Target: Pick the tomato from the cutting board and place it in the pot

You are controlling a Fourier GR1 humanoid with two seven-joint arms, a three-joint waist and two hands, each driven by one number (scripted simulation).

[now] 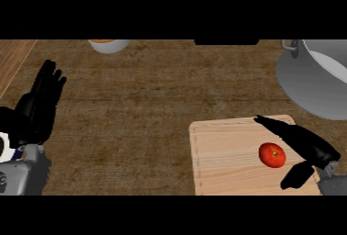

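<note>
Right hand (316, 148), open and empty, beside the tomato (271, 155) on the board (224, 160): likely light, smooth, round, bruisable; grasp across its widest girth.

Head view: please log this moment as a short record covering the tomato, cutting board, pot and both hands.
tomato: lying on the cutting board, in its right half
right hand: open, just right of the tomato, fingers stretched up-left past it, thumb below it
left hand: open, resting at the view's left, fingers up
pot: upper right, beyond the board, partly out of view
white cup: at the top edge
task state: tomato not yet picked up
</note>
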